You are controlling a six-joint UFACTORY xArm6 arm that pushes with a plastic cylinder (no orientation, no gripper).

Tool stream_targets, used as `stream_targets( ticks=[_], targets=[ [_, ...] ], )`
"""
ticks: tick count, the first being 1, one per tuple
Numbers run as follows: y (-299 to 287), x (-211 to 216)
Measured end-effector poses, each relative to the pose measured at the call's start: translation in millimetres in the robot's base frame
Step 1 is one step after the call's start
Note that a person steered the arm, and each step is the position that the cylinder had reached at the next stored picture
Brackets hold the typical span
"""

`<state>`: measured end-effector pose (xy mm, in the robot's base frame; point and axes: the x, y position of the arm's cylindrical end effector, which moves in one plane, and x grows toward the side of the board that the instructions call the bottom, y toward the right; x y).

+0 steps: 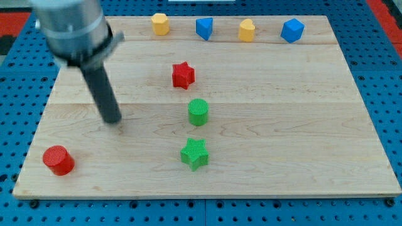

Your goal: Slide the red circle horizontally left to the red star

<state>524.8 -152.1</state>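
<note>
The red circle (58, 159) lies near the board's bottom left corner. The red star (183, 75) lies above the board's middle, toward the view's top. My tip (113, 120) rests on the board left of centre. It is above and to the right of the red circle and below and to the left of the red star. It touches no block.
A green circle (198, 112) and a green star (195, 154) lie below the red star. Along the top edge stand a yellow block (160, 24), a blue block (204, 28), a yellow heart (247, 30) and a blue block (292, 30). The wooden board (301, 125) sits on a blue pegboard.
</note>
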Motion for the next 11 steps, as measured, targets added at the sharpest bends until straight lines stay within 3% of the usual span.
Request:
stream_targets(
  ticks=[1,2,3,4,5,6,10,11],
  targets=[
    [-11.5,90.0],
    [-87.1,87.8],
    [-107.6,50.8],
    [-78.3,15.5],
    [-80.0,41.4],
    [-44.6,67.2],
    [-45.0,-172.5],
    [2.7,-179.1]
  ],
)
